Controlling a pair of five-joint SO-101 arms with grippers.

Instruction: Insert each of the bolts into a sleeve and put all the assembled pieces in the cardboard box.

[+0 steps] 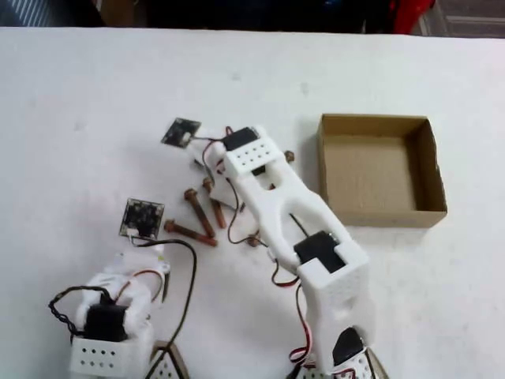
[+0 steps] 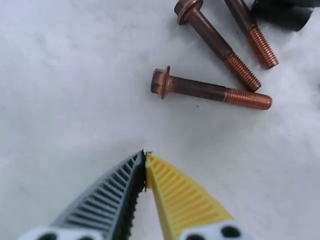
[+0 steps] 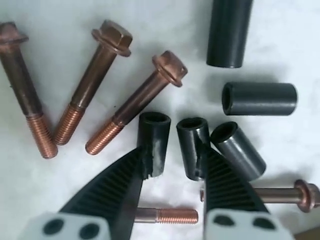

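**Left arm** point(image 1: 106, 324): folded at the 7 o'clock edge of the table point(image 1: 79, 95).

**Left gripper** point(image 2: 145, 156): grey and yellow fingers pressed together tip to tip, nothing between them, over bare table.

**Nearest bolt** point(image 2: 210, 91): lying flat just beyond the left gripper's tips, crosswise to them, at 1 o'clock of the left arm.

**Bolt pair** point(image 1: 207, 207): two bolts side by side at 12 o'clock of the nearest bolt, heads toward the far edge. One shank lies just beside the first sleeve.

**Right arm** point(image 1: 276, 201): stretched from the 6 o'clock edge toward 11 o'clock, over the middle of the table.

**Right gripper** point(image 3: 175, 157): black fingers spread apart, with two sleeves between the tips. Whether either finger touches a sleeve cannot be told.

**First sleeve** point(image 3: 154, 137) and **second sleeve** point(image 3: 192, 142): black, side by side, open ends toward the wrist camera, each partly behind a fingertip.

**Third sleeve** point(image 3: 240, 147): tilted, touching the second sleeve.

**Fourth sleeve** point(image 3: 260, 98) and **fifth sleeve** point(image 3: 229, 32): lying on their sides beyond the third sleeve, apart from each other.

**Low bolt** point(image 3: 167, 216): threaded shank lying across beneath the right gripper's fingers.

**Side bolt** point(image 3: 285, 194): lying flat beside the third sleeve, head outward.

**Cardboard box** point(image 1: 383, 217): open-topped, at 3 o'clock of the table, well apart from the bolt pair, with the right arm between them.
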